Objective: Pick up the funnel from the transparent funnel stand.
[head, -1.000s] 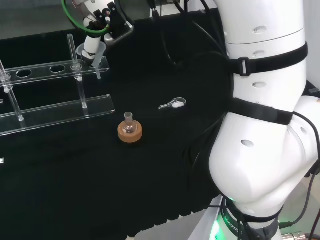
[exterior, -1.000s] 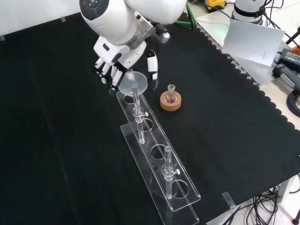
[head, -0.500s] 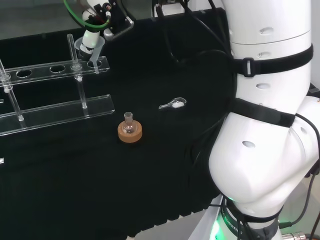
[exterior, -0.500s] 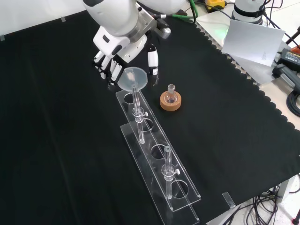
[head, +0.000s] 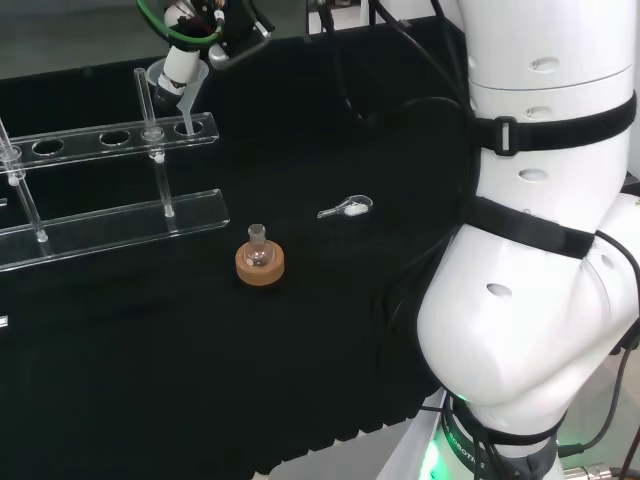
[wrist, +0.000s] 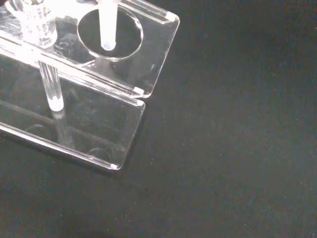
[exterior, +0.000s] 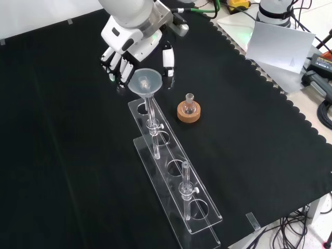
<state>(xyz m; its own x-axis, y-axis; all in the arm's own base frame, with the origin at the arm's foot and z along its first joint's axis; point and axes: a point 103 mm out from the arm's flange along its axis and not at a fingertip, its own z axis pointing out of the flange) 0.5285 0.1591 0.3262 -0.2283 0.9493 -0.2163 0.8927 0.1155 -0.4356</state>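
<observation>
The black and white robot hand [exterior: 124, 54] has its fingers curled round the clear conical plastic funnel [exterior: 143, 83], holding it just above the end hole of the transparent acrylic funnel stand [exterior: 176, 192], stem tip [wrist: 107, 45] poised over that hole. Beside the robot hand stands a small glass flask on a cork ring [exterior: 188, 110].

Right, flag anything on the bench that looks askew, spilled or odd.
Nothing is spilled or broken. The funnel, held by the hand, hangs tilted above the end hole of the clear stand. A small scoop lies loose on the cloth, apart from the flask on its cork ring.
</observation>
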